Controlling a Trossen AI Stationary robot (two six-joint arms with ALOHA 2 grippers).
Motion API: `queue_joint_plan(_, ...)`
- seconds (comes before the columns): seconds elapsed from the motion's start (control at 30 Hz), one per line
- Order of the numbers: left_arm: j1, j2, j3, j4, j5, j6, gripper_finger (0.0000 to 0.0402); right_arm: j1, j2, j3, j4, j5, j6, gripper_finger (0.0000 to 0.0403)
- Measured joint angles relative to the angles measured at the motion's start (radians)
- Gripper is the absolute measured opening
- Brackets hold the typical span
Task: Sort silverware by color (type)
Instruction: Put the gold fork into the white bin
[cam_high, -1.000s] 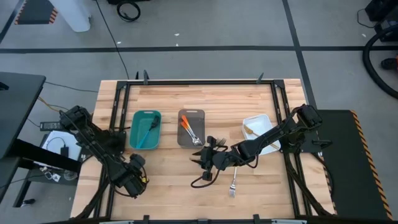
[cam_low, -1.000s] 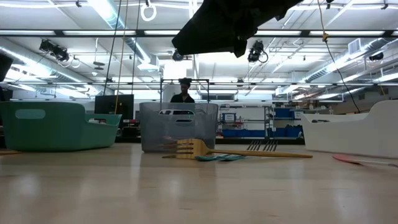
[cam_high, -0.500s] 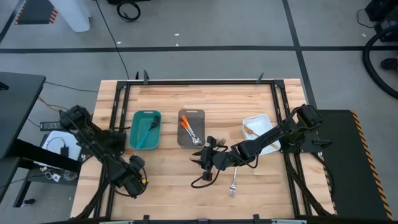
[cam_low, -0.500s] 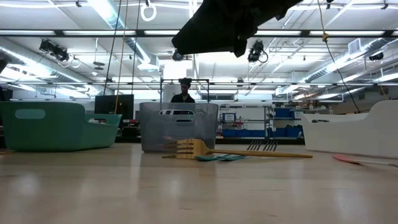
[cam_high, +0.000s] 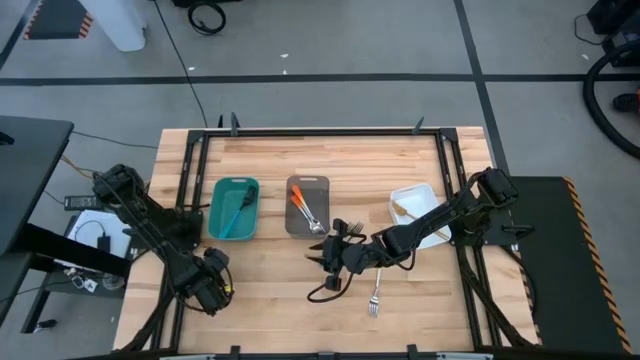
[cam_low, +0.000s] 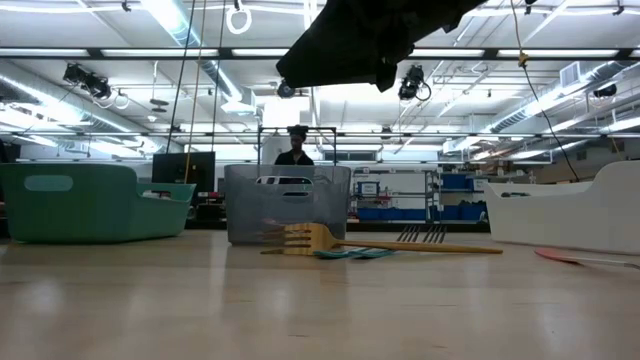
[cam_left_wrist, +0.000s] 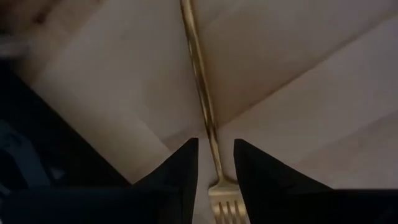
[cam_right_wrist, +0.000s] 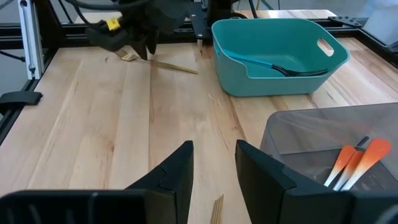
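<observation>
**Both grippers loose, 2 gold forks not yet sorted**

High view: 3 trays sit in a row across the table. The teal tray (cam_high: 216, 190) on the left holds a blue-handled utensil (cam_high: 240, 205), the grey tray (cam_high: 308, 182) in the middle holds orange-handled forks (cam_high: 298, 200), and the white tray (cam_high: 425, 190) is on the right, so each tray takes 1 colour. The left gripper (cam_high: 214, 287) is low at the near-left edge. The right gripper (cam_high: 330, 258) reaches to the table's centre. A silver fork (cam_high: 375, 295) lies loose, near of it.

Low view: the centre gold fork (cam_low: 400, 246) lies flat just in front of the grey tray, with the right arm's dark bulk hanging above it, likely lined up for a pick.

Left wrist view: the 2 fingers stand apart, astride the left gold fork (cam_left_wrist: 200, 93) close to its tines and not pinching it. It seems to rest on the wood.

Right wrist view: the right gripper's own fingers are spread with nothing held. Far off, the left gripper crouches over its fork's tine end, well apart from any tray.
</observation>
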Motion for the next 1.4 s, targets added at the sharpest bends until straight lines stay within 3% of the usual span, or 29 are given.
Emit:
queue_joint_plan(0.33, 0.001, -0.005, -0.089, 0.136, 0.049, 0.006, 0.0109, 0.001, 0.000, 0.000, -0.001, 0.000, -0.002, 0.0126)
queue_joint_plan(0.7, -0.001, -0.003, -0.089, 0.138, -0.019, 0.011, 0.0015, 0.002, 0.000, 0.000, -0.127, -0.006, -0.020, 0.0125)
queue_joint_plan(0.93, 0.001, -0.002, -0.078, 0.127, -0.054, 0.058, 0.0015, 0.003, 0.000, 0.000, -0.137, -0.011, -0.021, 0.0123)
queue_joint_plan(1.2, 0.025, 0.003, 0.010, 0.020, -0.181, 0.165, 0.0015, 0.003, -0.002, 0.030, -0.180, -0.057, -0.038, 0.0113)
queue_joint_plan(1.4, 0.074, 0.003, 0.059, 0.017, -0.249, 0.397, 0.0015, -0.013, -0.002, 0.057, -0.202, -0.180, 0.047, 0.0105)
